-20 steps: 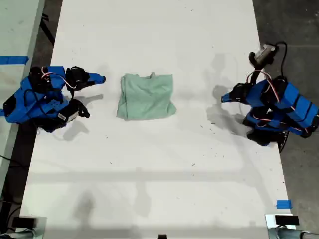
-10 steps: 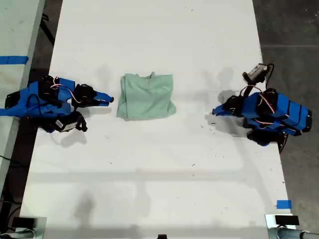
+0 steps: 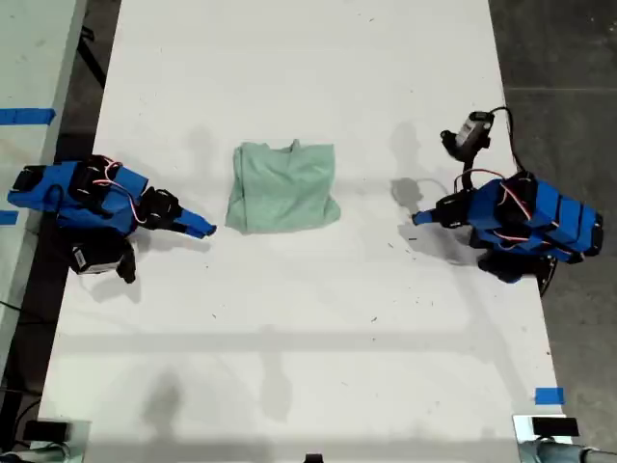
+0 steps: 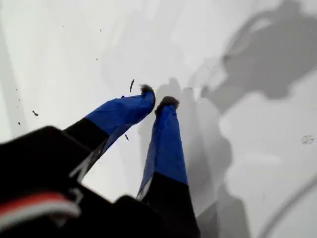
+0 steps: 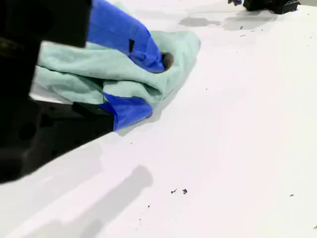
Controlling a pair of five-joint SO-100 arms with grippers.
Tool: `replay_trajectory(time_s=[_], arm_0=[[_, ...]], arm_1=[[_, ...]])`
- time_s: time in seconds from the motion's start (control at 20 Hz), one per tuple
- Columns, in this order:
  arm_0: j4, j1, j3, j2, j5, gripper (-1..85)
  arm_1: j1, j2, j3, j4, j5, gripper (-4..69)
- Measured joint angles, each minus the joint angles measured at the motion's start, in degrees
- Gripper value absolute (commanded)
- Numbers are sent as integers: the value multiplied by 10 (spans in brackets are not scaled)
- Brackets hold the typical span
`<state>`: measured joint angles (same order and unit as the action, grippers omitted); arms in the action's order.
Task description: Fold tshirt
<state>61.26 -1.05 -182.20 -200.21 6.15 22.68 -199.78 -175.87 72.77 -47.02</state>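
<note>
The tshirt is pale mint green and lies folded into a rough square on the white table, left of centre in the exterior view. My second gripper is at the exterior view's left, just off the tshirt's nearest lower corner. In the second wrist view the second gripper is open, its blue fingers apart in front of the tshirt. My first gripper is at the exterior view's right, well away from the cloth. In the first wrist view the first gripper is shut over bare table.
A strip of blue tape marks the table's lower right corner in the exterior view. A second table with blue tape runs along that view's left edge. Dark floor borders the table at that view's right.
My second gripper has swung from beside the tshirt's upper corner down to its lower corner in the exterior view. My first gripper moved a little toward the tshirt and lower.
</note>
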Motion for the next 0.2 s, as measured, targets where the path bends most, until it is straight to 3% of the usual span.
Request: replay_trajectory(time_s=[0.2], arm_0=[[0, 2, 0, 0, 0, 121]], arm_1=[[-1, 0, 0, 1, -1, 47]])
